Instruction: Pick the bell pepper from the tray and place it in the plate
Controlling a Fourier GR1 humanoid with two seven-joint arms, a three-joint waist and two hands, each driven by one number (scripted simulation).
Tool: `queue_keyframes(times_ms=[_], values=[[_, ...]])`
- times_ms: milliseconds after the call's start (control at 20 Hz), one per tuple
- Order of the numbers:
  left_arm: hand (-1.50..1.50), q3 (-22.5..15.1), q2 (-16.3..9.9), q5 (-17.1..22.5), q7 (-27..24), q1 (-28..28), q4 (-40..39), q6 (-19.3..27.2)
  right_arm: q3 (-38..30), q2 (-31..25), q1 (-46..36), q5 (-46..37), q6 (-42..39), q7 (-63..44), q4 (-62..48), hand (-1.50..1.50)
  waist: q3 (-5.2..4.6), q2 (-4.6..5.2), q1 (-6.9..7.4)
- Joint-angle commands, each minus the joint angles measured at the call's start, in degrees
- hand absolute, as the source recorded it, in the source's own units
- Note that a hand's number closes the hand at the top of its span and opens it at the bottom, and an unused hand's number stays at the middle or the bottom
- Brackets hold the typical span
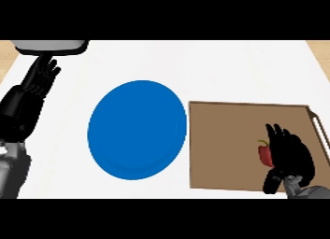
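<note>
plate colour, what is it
Blue, plain with no pattern; the plate shows clearly in the head view.

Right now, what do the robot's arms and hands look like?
Both hands are black, with long thin fingers and a thumb. The left hand joins a chunky black wrist, then a grey forearm. The right hand joins a rounded grey forearm. No cables or markings show.

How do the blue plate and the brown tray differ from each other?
The blue plate is round; the brown tray is rectangular with a pale handle at its right side. The plate holds nothing, while the tray carries a red bell pepper with the right hand over it. Both lie flat on the white counter, side by side.
</note>
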State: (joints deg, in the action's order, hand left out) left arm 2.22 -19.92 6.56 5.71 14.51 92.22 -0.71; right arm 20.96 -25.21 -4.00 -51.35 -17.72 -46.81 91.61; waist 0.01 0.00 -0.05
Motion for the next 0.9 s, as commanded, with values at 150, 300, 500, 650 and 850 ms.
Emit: queue_keyframes(times_ms=[150, 300, 500, 650, 850], values=[[0.0, -0.1, 2.2, -2.5, -1.0, -0.9, -0.4, -1.0, -2.0, 1.7, -1.9, -5.2, 0.4, 2.3, -9.1, -1.5, 0.0, 0.03, 0.14], [0.0, 2.0, -0.3, 0.0, 1.5, 0.1, 1.4, -3.1, -1.1, 2.9, -2.3, -6.7, 9.9, 8.7, -7.7, 1.5, 0.03, 0.0, 0.24], [0.0, 1.5, 1.3, -0.7, 3.1, 2.6, 0.5, -1.8, -0.6, -0.1, -3.3, -12.5, 14.5, 11.2, -8.1, 1.5, 0.01, 0.0, 0.0], [0.0, 1.0, 2.2, -2.7, 1.5, -2.3, 2.6, -0.6, -1.2, 3.6, 10.6, -11.7, 18.3, 3.2, -0.1, 1.5, -0.01, -0.27, -0.93], [0.0, 2.5, 2.1, -2.6, -1.7, -4.3, 1.3, -0.6, -2.8, 2.4, 26.1, -9.7, 21.2, -0.3, 11.7, 1.5, -0.11, -0.55, -2.63]])
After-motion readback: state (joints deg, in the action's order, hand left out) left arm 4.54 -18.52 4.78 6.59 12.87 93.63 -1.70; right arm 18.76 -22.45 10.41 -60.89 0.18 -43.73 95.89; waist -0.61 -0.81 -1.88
